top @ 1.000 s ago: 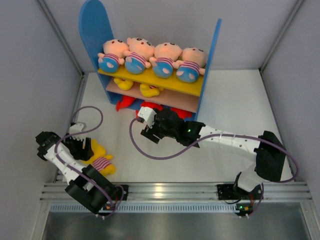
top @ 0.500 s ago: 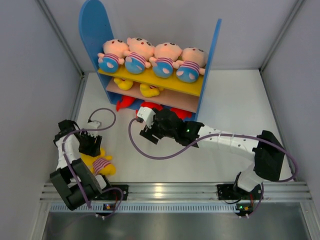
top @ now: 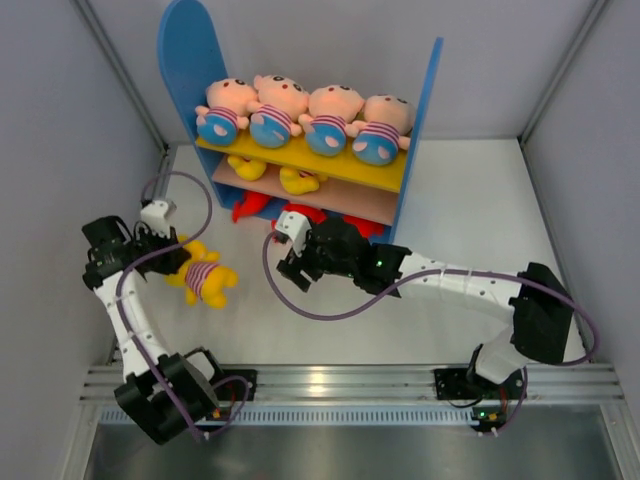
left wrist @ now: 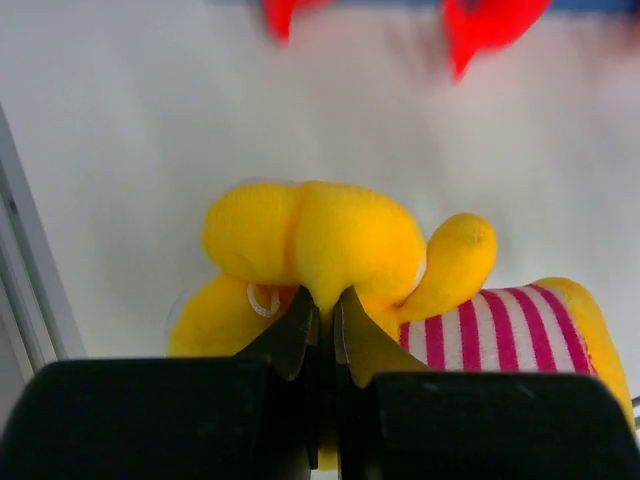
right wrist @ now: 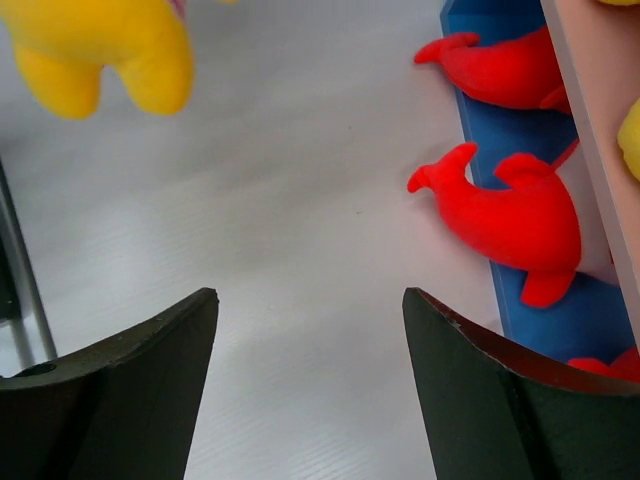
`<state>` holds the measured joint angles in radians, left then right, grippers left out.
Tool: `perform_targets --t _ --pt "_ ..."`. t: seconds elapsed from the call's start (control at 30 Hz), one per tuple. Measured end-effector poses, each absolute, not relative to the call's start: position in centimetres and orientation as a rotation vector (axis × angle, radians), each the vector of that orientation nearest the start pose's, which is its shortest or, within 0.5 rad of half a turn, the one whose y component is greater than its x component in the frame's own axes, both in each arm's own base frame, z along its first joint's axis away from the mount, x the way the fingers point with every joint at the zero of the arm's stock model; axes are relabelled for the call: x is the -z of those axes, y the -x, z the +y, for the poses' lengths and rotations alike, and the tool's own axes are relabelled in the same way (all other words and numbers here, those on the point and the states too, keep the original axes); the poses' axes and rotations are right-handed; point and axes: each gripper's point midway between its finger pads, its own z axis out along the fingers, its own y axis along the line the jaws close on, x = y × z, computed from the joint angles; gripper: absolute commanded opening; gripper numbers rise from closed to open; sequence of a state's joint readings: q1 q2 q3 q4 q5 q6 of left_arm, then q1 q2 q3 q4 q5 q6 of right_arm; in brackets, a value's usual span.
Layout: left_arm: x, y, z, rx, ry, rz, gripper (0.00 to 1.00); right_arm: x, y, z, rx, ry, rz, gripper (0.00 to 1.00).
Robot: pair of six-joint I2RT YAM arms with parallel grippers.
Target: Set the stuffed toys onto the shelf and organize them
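A yellow stuffed toy (top: 205,281) in a pink-striped shirt is at the left of the table, with my left gripper (top: 177,263) shut on it. In the left wrist view the jaws (left wrist: 325,302) pinch a fold of its yellow plush (left wrist: 350,235). The shelf (top: 300,166) stands at the back. Several baby dolls (top: 273,110) lie on its yellow upper board. Two yellow toys (top: 298,181) lie on the lower board, and red sharks (top: 251,208) sit beneath it. My right gripper (top: 288,270) is open and empty in front of the shelf, with its fingers spread wide (right wrist: 308,296) over bare table.
Grey walls close in the table on the left, right and back. The right wrist view shows two red sharks (right wrist: 512,218) against the shelf's blue panel (right wrist: 590,325), and the held toy's yellow legs (right wrist: 100,50) at the top left. Purple cables loop beside both arms.
My left gripper has closed on the yellow toy and carried it from the near-left corner toward the shelf. The right arm has barely moved.
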<state>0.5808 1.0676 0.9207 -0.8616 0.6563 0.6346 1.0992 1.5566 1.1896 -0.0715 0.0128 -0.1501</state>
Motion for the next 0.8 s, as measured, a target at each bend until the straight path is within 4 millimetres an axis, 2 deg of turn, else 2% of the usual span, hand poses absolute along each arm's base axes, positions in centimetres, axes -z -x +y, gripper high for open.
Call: perform_targets --t 0.1,0.17,0.27,0.33,0.43,0.5,0.57,0.7,0.8 --pt "-24.0 -26.2 2.8 0.355 -0.345 2.038 0.00 -22.4 -21.5 41.9 -0.651 1.169 1.638 0.81" --pt "-28.1 -25.8 0.6 0.431 -0.391 1.910 0.00 -24.6 -20.9 41.8 -0.695 1.152 1.585 0.83" --pt "-32.3 -24.7 -2.3 0.584 -0.441 1.783 0.00 -28.7 -19.6 41.7 -0.792 1.117 1.470 0.84" --pt "-34.3 -23.9 -3.7 0.665 -0.469 1.725 0.00 -31.2 -18.4 41.7 -0.865 1.085 1.385 0.85" --pt "-35.9 -23.4 -4.5 0.722 -0.485 1.689 0.00 -33.9 -17.1 42.3 -0.975 1.025 1.297 0.84" --pt "-36.4 -23.1 -4.9 0.743 -0.485 1.681 0.00 -34.7 -16.7 43.1 -1.034 1.000 1.270 0.84" --pt "-36.7 -22.9 -5.1 0.761 -0.482 1.677 0.00 -34.8 -16.3 44.5 -1.083 0.999 1.254 0.85" --pt "-36.7 -22.8 -5.2 0.778 -0.468 1.681 0.00 -33.2 -14.9 47.9 -1.167 1.046 1.267 0.84" --pt "-36.8 -22.7 -5.2 0.782 -0.462 1.684 0.00 -32.8 -13.7 49.9 -1.231 1.064 1.272 0.84"
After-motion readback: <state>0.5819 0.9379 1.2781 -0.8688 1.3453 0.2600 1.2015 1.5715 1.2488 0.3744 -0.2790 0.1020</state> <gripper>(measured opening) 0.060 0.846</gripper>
